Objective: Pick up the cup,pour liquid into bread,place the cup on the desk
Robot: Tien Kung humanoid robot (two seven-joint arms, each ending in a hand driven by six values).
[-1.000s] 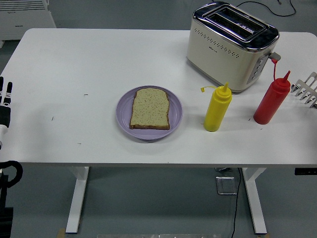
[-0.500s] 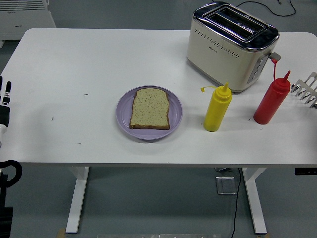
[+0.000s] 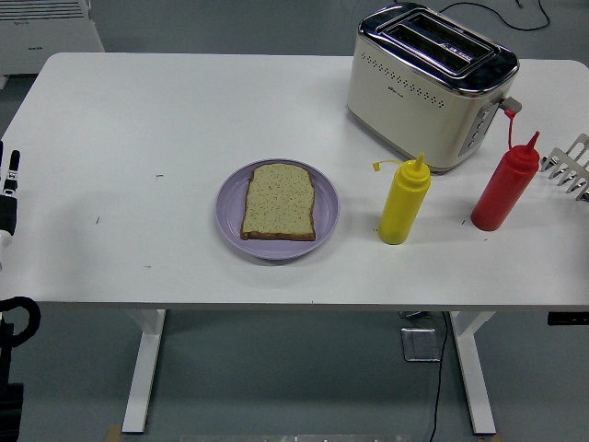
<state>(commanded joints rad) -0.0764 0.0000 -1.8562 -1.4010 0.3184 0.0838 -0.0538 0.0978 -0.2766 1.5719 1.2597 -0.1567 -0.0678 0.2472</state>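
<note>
Bread [image 3: 278, 201] lies flat on a purple plate [image 3: 232, 221] at the middle of the surface [image 3: 138, 120], toward the near edge. No cup shows; the pourable things are 2 squeeze bottles: a yellow bottle [image 3: 404, 201] just right of the plate and a red bottle [image 3: 504, 181] further right, both upright, caps hanging off their nozzles. A toaster [image 3: 428, 85] stands behind them at the far right.

The right robot hand [image 3: 571, 166] is out of view; a pale metal rack stands at the right edge, close to the red bottle. The left robot hand [image 3: 9, 189] sits at the left edge, well apart from everything; whether it is open or curled cannot be told.

Nothing is picked up yet. The red bottle looks the easier reach for the right side. Grasping it around the mid-body, below the shoulder, should keep it upright, and a light grip should avoid an early squirt before it is over the bread.
</note>
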